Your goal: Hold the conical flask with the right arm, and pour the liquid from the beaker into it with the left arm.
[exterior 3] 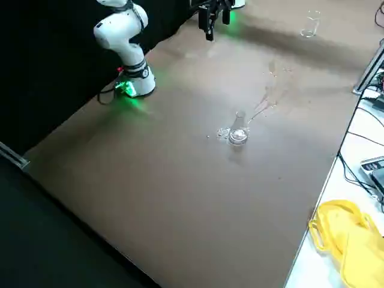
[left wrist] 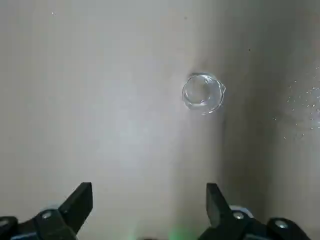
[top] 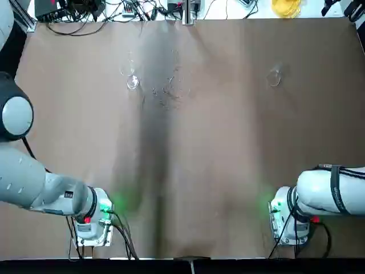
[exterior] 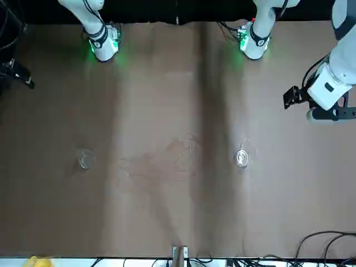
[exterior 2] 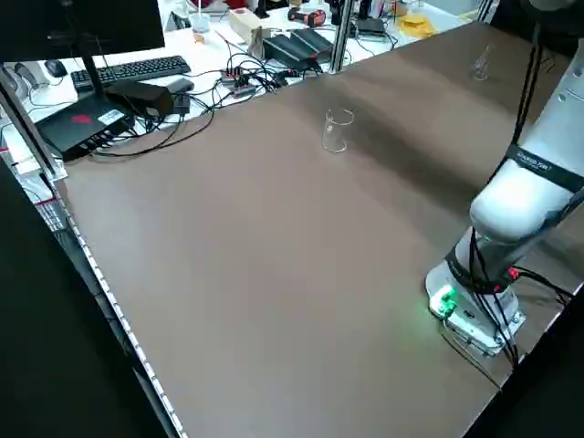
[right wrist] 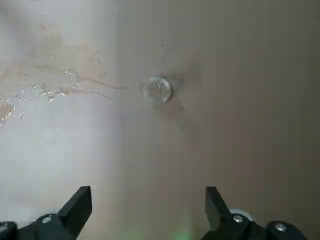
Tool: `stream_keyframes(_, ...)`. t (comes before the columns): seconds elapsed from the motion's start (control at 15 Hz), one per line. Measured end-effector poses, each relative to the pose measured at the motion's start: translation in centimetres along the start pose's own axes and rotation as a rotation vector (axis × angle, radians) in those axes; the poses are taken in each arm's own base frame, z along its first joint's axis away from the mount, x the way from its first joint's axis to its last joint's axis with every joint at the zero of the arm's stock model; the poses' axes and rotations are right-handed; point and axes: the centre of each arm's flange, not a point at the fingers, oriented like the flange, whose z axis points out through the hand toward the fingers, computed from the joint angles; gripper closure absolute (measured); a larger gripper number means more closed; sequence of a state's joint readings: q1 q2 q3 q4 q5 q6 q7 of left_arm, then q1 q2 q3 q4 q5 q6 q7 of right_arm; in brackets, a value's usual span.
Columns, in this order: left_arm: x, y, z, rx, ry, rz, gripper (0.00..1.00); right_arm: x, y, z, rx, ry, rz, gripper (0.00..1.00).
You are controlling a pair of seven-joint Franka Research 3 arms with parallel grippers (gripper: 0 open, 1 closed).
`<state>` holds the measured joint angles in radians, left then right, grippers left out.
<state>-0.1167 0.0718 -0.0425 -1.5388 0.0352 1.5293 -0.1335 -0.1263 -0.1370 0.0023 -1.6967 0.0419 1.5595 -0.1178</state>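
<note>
The conical flask [top: 274, 77] stands upright on the right half of the brown table, far from the bases; it also shows as the conical flask [exterior 3: 238, 133] and the flask [right wrist: 158, 90]. The beaker [top: 132, 81] stands on the left half, level with it, also seen as the beaker [exterior 2: 338, 130] and beaker [left wrist: 202, 93]. I cannot make out the liquid in it. My left gripper [left wrist: 148, 192] hangs open high over the table, well short of the beaker. My right gripper [right wrist: 147, 195] is open too, high up and well back from the flask. Neither holds anything.
A patch of wet splashes [top: 168, 88] lies on the table between the two vessels. Cables and electronics [top: 85, 8] line the far edge, and a yellow object [exterior 3: 348, 234] sits past the far right corner. Both arm bases [top: 94, 220] glow green at the near edge.
</note>
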Motion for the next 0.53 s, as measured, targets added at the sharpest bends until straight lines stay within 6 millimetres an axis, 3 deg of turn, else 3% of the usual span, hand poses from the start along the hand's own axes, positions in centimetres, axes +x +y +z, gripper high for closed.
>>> stream_keyframes(0.27,0.9,-1.0,0.6,-0.004,0.017,-0.019,0.00,0.1,-0.6,0.3,0.000,-0.004,-0.012,0.00)
stream_keyframes(0.4,2.1,-3.3,1.4,-0.015,0.035,0.001,0.00,0.3,-0.7,0.8,0.001,-0.014,-0.014,0.00)
stream_keyframes(0.53,3.1,-5.5,2.2,-0.078,0.055,0.126,0.00,0.6,-0.7,1.1,0.001,-0.021,-0.014,0.00)
